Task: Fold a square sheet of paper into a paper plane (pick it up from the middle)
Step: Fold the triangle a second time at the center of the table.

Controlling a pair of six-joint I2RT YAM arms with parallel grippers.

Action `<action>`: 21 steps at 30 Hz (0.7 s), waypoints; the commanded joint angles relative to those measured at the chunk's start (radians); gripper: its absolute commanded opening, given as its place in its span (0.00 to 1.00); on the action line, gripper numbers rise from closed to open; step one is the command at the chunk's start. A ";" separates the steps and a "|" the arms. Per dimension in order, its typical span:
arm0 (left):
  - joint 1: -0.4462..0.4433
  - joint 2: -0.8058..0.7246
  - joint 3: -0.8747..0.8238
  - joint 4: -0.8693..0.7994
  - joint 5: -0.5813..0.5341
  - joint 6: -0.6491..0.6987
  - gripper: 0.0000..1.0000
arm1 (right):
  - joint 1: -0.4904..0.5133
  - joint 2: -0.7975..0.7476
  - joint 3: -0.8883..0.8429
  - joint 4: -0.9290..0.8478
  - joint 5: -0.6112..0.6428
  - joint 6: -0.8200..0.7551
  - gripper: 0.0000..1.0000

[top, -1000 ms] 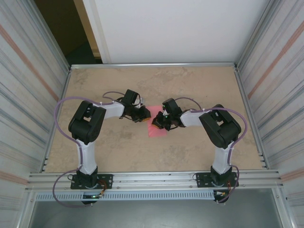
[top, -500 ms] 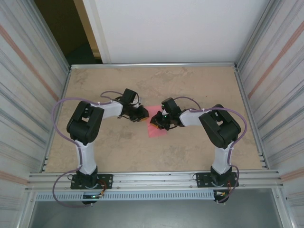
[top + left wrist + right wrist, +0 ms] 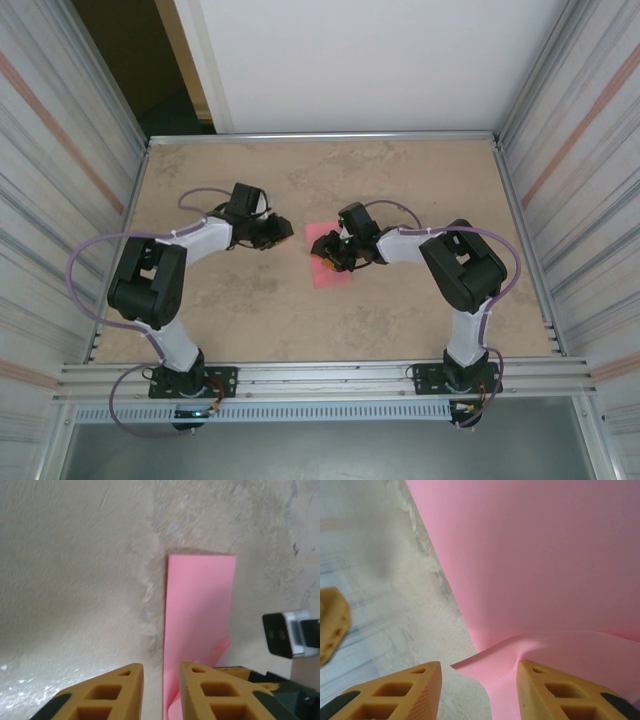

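Top external: my left tool (image 3: 280, 235) has backed away leftward. The square sheet of paper (image 3: 336, 276) lies mid-surface, under my right tool (image 3: 328, 258).
Left wrist: left tool (image 3: 161, 670) is slightly parted and empty, with the sheet (image 3: 200, 610) ahead of it.
Right wrist: right tool (image 3: 480, 667) has just released and stands half-open astride the sheet's (image 3: 535, 555) raised buckle. I judge a regrasp is due.

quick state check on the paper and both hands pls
square sheet of paper: lying on the table, mostly flat, edge by the right hand buckled up
left hand: open a little, nothing between its fingers, apart from the paper
right hand: open, over the buckled edge, not clamping it
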 commanded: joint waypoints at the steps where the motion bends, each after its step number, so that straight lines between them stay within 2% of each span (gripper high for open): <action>1: -0.011 -0.048 -0.062 0.073 0.042 -0.035 0.29 | 0.005 0.017 -0.008 -0.076 0.031 -0.033 0.44; 4: -0.035 -0.074 -0.097 0.112 0.061 -0.042 0.30 | 0.006 0.016 -0.004 -0.091 0.033 -0.045 0.42; 6: -0.056 -0.090 -0.110 0.122 0.062 -0.044 0.29 | 0.006 0.015 -0.005 -0.101 0.038 -0.050 0.37; 15: -0.134 -0.068 -0.114 0.145 0.035 -0.010 0.16 | 0.006 0.021 -0.003 -0.145 0.060 -0.066 0.21; 21: -0.176 -0.007 -0.063 0.126 0.034 0.021 0.10 | 0.006 0.025 -0.001 -0.156 0.065 -0.065 0.07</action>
